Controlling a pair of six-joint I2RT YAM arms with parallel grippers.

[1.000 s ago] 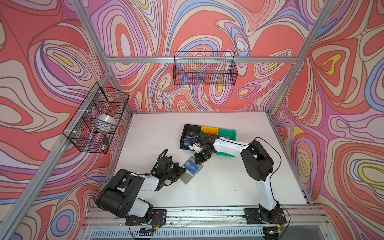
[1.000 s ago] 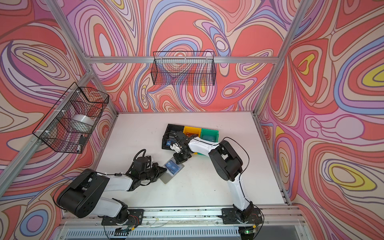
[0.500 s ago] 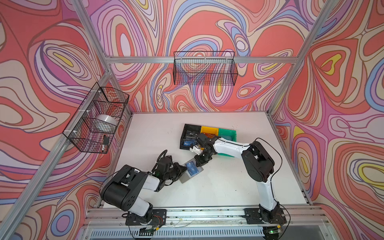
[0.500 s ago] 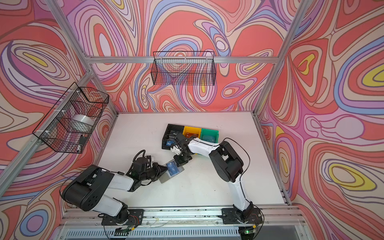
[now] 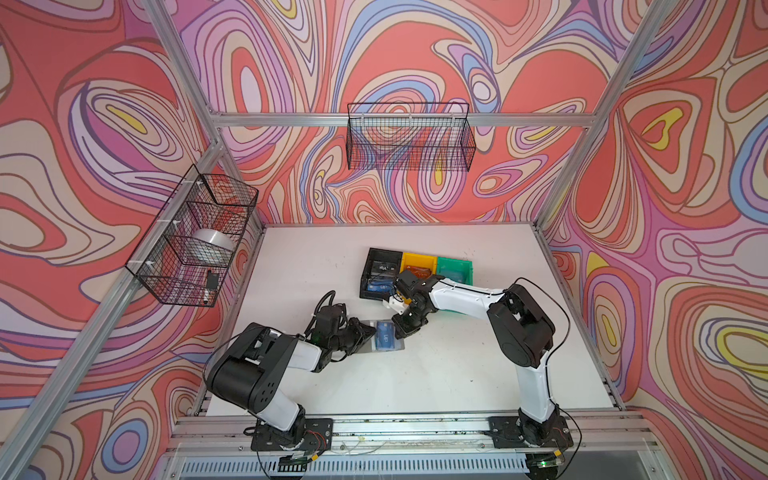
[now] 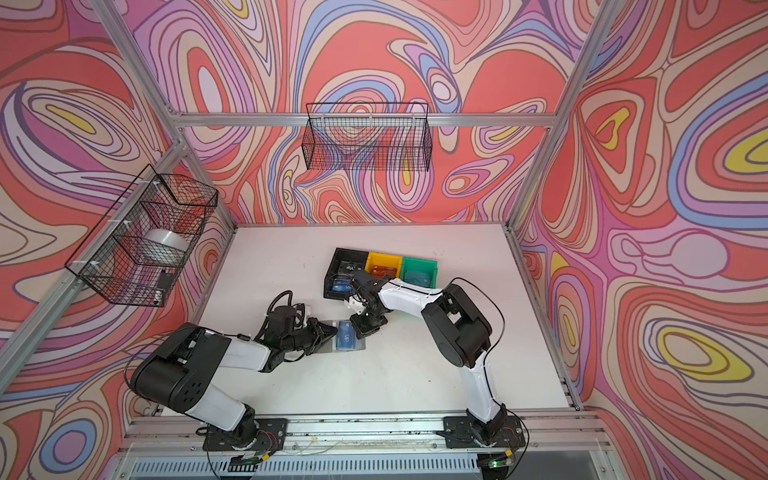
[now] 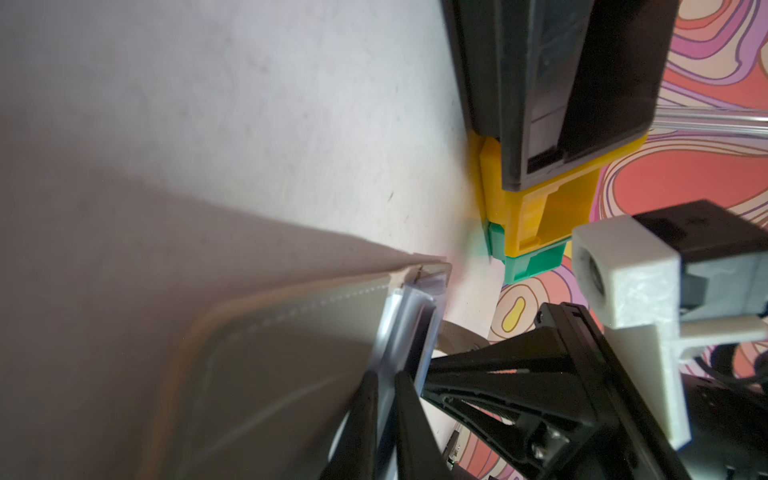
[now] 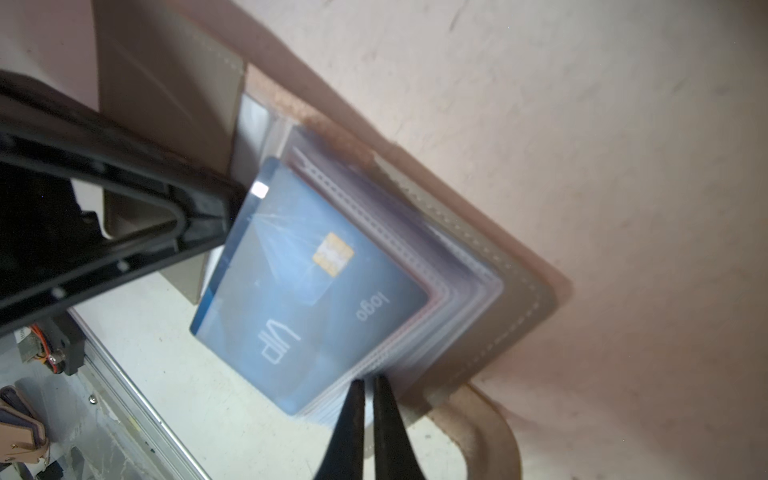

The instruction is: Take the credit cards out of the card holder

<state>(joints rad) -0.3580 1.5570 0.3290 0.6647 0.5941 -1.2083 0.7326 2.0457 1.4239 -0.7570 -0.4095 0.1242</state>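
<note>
Card holder (image 5: 390,348) is seen lying open on the white table (image 5: 457,374), centre of both top views, with a blue card (image 5: 384,334) shown in its clear sleeves. A sleeve edge is pinched between the nearly closed jaws of the left gripper (image 7: 384,376). Right gripper (image 8: 368,380) is shut at the holder's upper right; whether anything is caught cannot be told. Farther back, black bin (image 5: 380,266), yellow bin (image 5: 417,264) and green bin (image 5: 455,270) are ranged in a row

One card holder (image 8: 511,324); one blue card (image 8: 316,299) atop it; three bins (image 5: 419,255); two wire baskets (image 5: 409,141); two arms (image 5: 461,297).
</note>
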